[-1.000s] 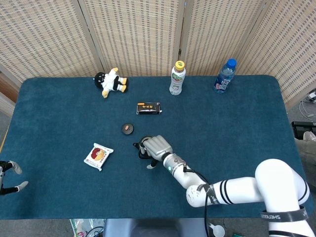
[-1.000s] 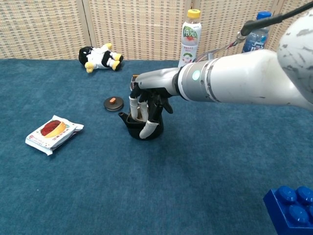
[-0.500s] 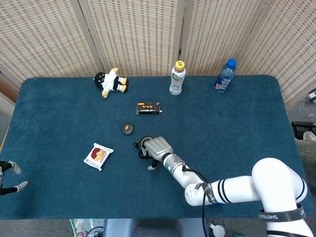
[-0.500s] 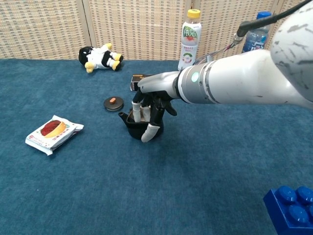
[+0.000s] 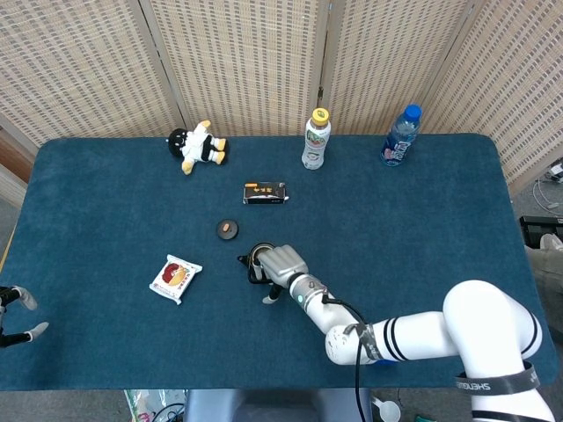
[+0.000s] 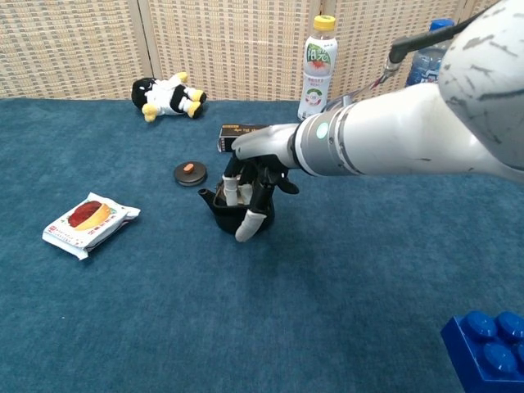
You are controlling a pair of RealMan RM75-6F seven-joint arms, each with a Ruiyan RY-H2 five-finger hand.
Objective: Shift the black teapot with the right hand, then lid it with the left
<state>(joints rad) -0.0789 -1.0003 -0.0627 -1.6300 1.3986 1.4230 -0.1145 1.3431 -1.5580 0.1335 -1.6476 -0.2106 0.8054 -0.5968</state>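
Head view: the right hand [image 5: 281, 263] has barely moved since a second ago, fingers wrapped on the teapot [image 5: 254, 265], so no shift looks underway. The left hand [image 5: 16, 316] idles apart at the far left edge, holding nothing. One lid [image 5: 227, 229], one snack pack [image 5: 176, 278], one box [image 5: 265, 192], one plush [image 5: 198, 146], two bottles [image 5: 316, 139]

Chest view: the right hand [image 6: 255, 176] clamps the pot [image 6: 225, 214] from above (lid [image 6: 189, 173] just beside, still off)
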